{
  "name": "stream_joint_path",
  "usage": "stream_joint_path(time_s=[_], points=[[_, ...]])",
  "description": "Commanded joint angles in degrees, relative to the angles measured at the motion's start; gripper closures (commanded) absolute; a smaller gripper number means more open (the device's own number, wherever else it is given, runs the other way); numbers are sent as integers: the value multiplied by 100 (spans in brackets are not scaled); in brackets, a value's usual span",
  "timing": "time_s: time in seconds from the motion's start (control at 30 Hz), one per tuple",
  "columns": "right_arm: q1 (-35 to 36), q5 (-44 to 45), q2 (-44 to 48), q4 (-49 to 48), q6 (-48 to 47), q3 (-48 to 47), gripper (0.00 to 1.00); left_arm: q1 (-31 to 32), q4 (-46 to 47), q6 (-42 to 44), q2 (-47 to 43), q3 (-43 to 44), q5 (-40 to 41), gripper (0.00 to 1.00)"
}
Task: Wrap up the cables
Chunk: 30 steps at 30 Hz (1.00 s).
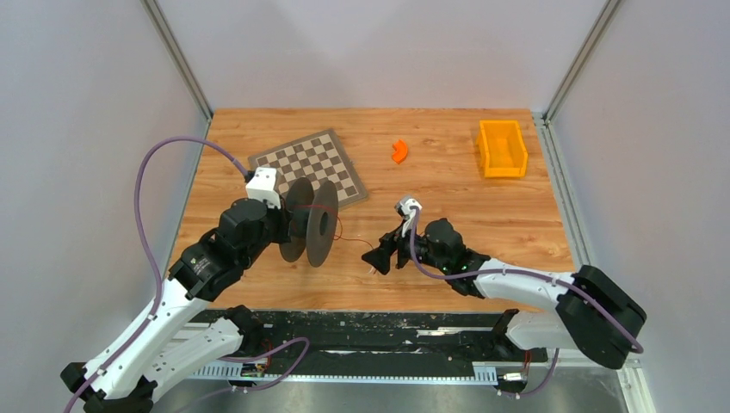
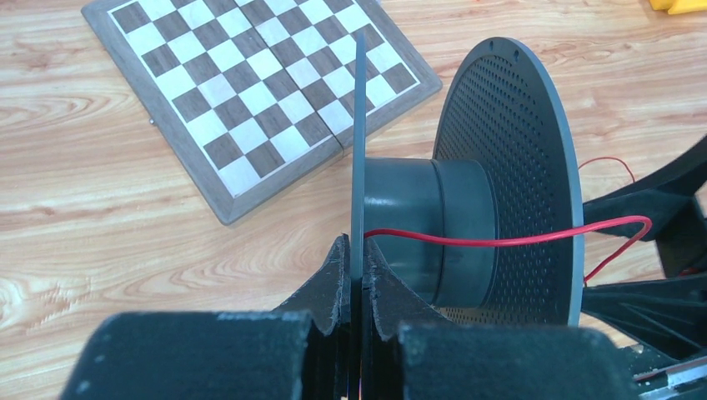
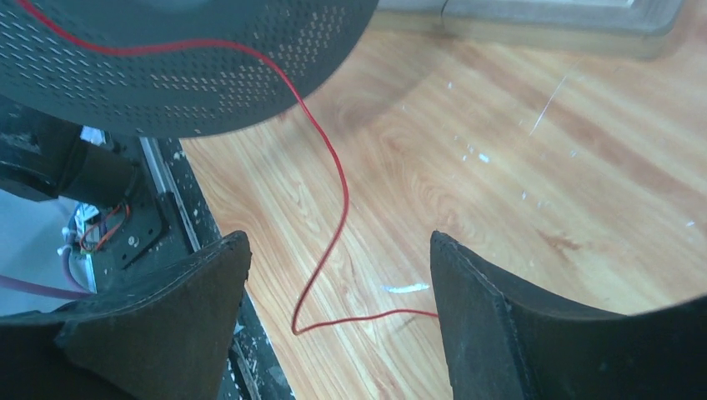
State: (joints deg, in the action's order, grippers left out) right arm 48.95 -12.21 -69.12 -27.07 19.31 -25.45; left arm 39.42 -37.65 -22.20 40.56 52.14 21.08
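A dark grey spool is held on edge in the air over the table's middle left. My left gripper is shut on the spool's thin near flange. The cable, a thin red wire, leaves the hub, crosses the perforated far flange and loops off to the right. My right gripper is open just right of the spool, low over the wood. The cable comes down from the spool's flange, bends on the table between the fingers and runs under the right fingertip; neither finger pinches it.
A chessboard lies behind the spool. An orange piece and an orange bin sit at the back right. A black rail runs along the table's near edge, close to my right gripper.
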Motion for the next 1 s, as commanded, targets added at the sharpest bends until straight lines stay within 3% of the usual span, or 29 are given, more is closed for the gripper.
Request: stream_joint_path(time_s=[0.0,0.07,0.1,0.2,0.33,0.63,0.97], points=[[33,-371,-522,-626,380,-9,24,21,413,-126,-155,342,5,100],[30,-367,-655,-730,436,-1,28,24,389,-123,-185,376,0,100],[20,-325,-647,-714,406,-2,35,22,372,-112,-205,396,-21,100],[-101,-127,-355,-286,178,-182,72,22,193,-64,-237,480,-158,100],[-490,23,223,484,-214,-533,99,22,-173,-29,-330,515,-464,100],[-1904,-495,358,645,-467,-1146,100,18,-875,-41,-468,593,-1696,100],[-2267,-1187,-683,708,-447,-1534,100,22,-887,-415,-817,645,-2214,100]])
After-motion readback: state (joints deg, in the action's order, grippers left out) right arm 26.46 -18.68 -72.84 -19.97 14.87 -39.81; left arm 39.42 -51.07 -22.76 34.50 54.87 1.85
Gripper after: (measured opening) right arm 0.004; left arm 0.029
